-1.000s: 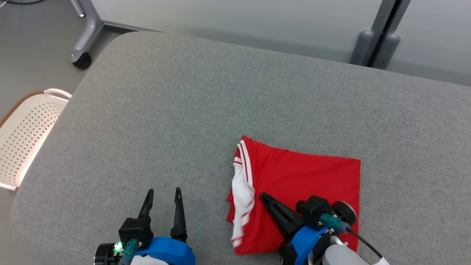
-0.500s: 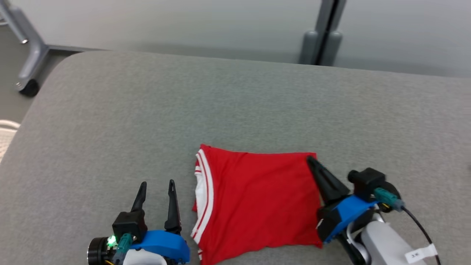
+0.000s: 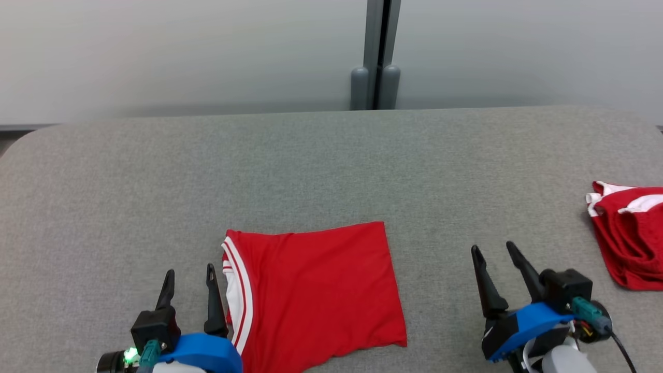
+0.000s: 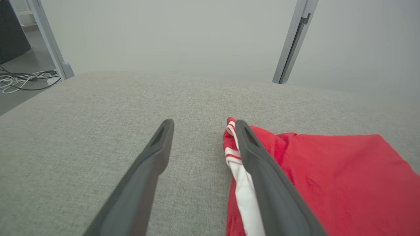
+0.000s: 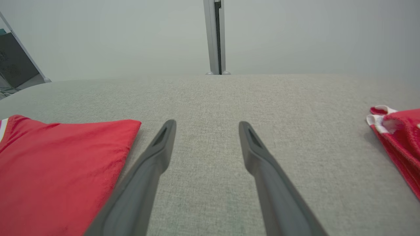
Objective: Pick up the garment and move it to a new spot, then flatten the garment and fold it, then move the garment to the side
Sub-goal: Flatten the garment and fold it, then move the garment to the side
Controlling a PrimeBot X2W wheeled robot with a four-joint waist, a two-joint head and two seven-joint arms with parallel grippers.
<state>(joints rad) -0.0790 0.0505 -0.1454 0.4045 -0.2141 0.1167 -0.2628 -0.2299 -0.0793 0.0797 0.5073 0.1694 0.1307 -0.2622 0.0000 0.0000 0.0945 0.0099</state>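
A folded red garment [image 3: 316, 292] with white stripes along its left edge lies flat on the grey padded table [image 3: 331, 166], near the front. My left gripper [image 3: 189, 275] stands open just left of the garment's striped edge [image 4: 239, 170], its right finger [image 4: 262, 177] beside that edge. My right gripper [image 3: 492, 251] is open over bare table to the right of the garment [image 5: 59, 177], with nothing between its fingers.
A second red and white garment [image 3: 629, 238] lies crumpled at the table's right edge, also seen as a red heap [image 5: 397, 141] in the right wrist view. A grey post [image 3: 375, 57] stands behind the table against a pale wall.
The camera has swung right, shifting the whole picture left. My right gripper has lifted off the folded garment, opened, and moved off it to the right. The left gripper stays open.
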